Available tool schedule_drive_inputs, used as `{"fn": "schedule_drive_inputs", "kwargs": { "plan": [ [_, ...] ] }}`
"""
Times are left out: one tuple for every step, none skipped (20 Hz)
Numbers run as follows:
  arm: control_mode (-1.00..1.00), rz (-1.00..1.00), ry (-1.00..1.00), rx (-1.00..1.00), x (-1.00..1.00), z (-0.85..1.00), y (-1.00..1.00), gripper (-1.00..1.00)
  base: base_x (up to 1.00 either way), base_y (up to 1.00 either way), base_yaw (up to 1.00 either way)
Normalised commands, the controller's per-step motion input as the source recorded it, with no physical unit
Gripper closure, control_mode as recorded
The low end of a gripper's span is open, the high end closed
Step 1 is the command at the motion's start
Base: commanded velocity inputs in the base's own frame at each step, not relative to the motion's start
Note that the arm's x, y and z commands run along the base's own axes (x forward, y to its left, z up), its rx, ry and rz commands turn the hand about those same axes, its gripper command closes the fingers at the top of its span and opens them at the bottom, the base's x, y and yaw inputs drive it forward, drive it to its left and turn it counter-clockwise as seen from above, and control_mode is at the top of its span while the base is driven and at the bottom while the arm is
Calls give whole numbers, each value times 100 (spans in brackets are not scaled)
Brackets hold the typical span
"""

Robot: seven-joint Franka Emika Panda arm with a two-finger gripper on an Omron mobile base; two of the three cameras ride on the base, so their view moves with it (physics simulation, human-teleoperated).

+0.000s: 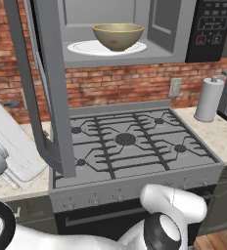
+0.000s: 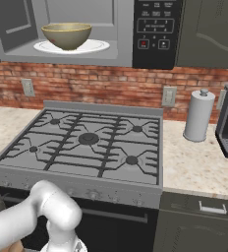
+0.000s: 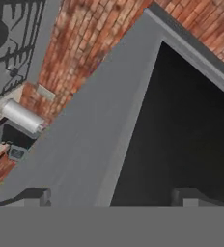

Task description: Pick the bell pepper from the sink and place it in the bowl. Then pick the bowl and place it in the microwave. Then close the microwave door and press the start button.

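With the bowl (image 1: 118, 36) already on the microwave (image 1: 179, 29) turntable, the gripper (image 3: 111, 198), jaws apart, should push the microwave door's (image 3: 90, 140) free edge steadily shut.

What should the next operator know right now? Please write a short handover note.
Pincer: open, holding nothing, facing the microwave door up close.
Bowl: on the white plate inside the microwave, something red inside it, probably the pepper.
Door: open, swung out to the left above the stove.
Done: bowl placed in the microwave.
Left: push the door shut, then press start on the keypad.
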Motion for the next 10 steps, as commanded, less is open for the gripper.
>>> {"fn": "schedule_drive_inputs", "kwargs": {
  "plan": [
    [-100, 0, -10, 3, -21, 41, -77, -100, 0, 0, 0],
    [-100, 0, -10, 5, -27, 36, -90, -100, 0, 0, 0],
    [-100, 0, -10, 5, -28, 34, -95, -100, 0, 0, 0],
    [-100, 0, -10, 5, -27, 34, -96, -100, 0, 0, 0],
    [-100, 0, -9, 5, -27, 31, -99, -100, 0, 0, 0],
    [-100, 0, -10, 5, -27, 35, -100, -100, 0, 0, 0],
    [-100, 0, -10, 6, -27, 33, -100, -100, 0, 0, 0],
    [-100, 0, -10, 6, -27, 33, -100, -100, 0, 0, 0],
    [-100, 0, -10, 7, -25, 36, -100, -100, 0, 0, 0],
    [-100, 0, -9, 6, -14, 37, -100, -100, 0, 0, 0]
  ]
}}
